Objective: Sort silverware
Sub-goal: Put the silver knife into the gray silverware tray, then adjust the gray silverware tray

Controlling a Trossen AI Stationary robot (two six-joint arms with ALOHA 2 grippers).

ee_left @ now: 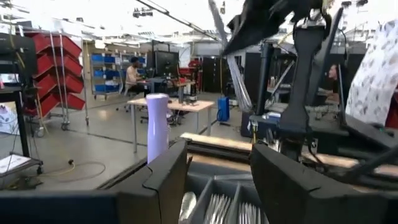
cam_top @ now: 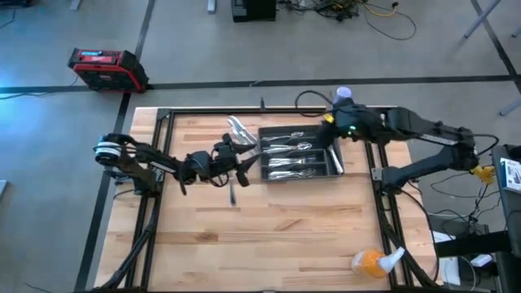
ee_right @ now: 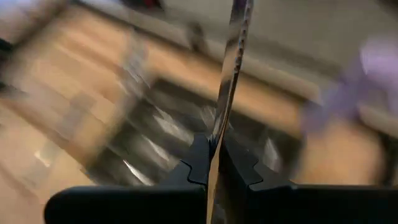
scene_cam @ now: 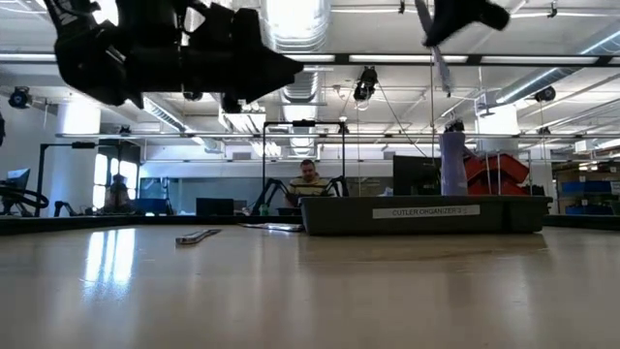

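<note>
A dark grey compartmented tray (cam_top: 330, 167) sits mid-table with silverware (cam_top: 289, 155) lying in its compartments. More silverware (cam_top: 240, 129) lies heaped on the table at the tray's far left corner. One piece (cam_top: 232, 192) lies alone nearer the front edge. My right gripper (cam_top: 336, 122) hangs over the tray's far right end, shut on a knife (ee_right: 231, 68). My left gripper (ee_left: 214, 186) is open and raised at the tray's left end, with nothing between its fingers. My right gripper pinches the knife between its two fingers, edge-on, at a point (ee_right: 215, 155) near the middle. The serrated blade runs on beyond the fingertips. The knife (scene_cam: 441, 63) hangs slanting down below the gripper, clear of the tray.
A lavender bottle (cam_top: 343, 95) stands just beyond the tray's far right corner. An orange spray bottle (cam_top: 373, 262) lies at the table's near right corner. Bare wood spreads across the near half of the table.
</note>
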